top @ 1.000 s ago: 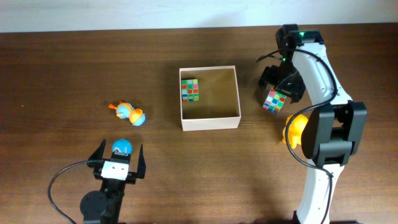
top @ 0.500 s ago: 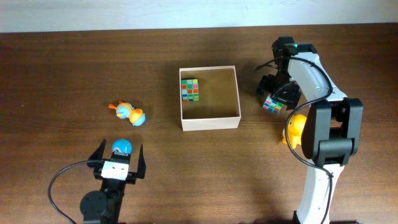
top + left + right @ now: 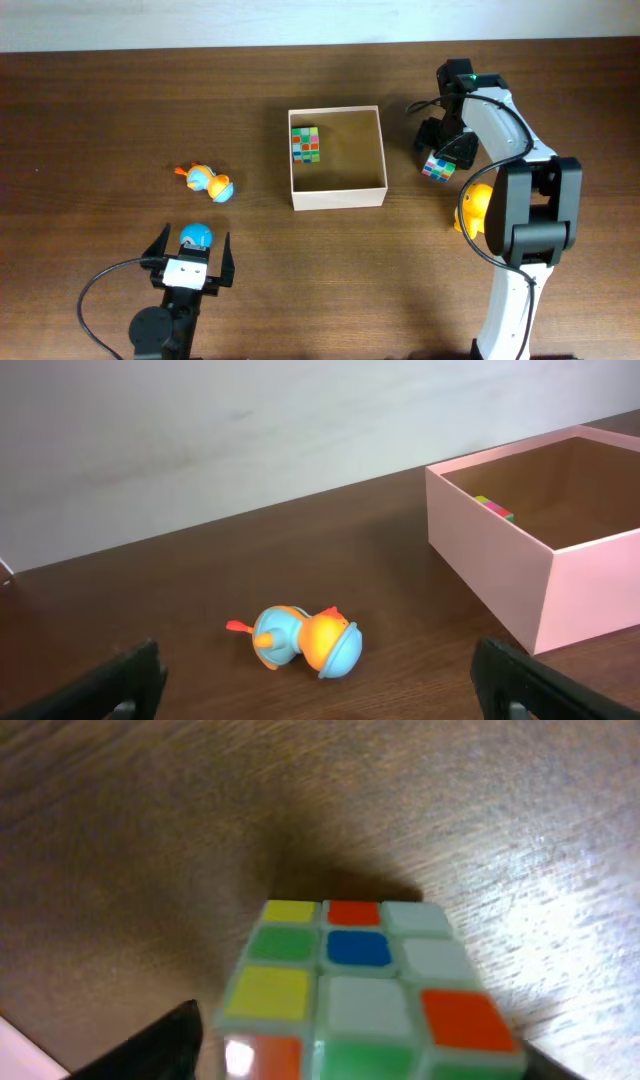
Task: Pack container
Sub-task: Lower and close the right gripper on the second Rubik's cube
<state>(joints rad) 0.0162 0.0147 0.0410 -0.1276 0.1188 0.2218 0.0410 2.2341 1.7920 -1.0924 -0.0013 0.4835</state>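
1. Sitting mid-table in the overhead view, the container (image 3: 338, 194) holds one colour cube (image 3: 305, 143) in its 10 o'clock corner.
2. A second cube (image 3: 437, 168) lies on the table (image 3: 100, 100) at the container's 3 o'clock, near its wall but apart from it.
3. The right gripper (image 3: 445, 152) is down over that second cube; whether its jaws clamp it cannot be told.
4. The left gripper (image 3: 194, 244), at the table's 7 o'clock, is spread wide and holds nothing; from overhead a blue ball (image 3: 195, 236) shows between its fingers.
5. An orange-and-blue duck toy (image 3: 207, 182) lies at the container's 9 o'clock, well apart.
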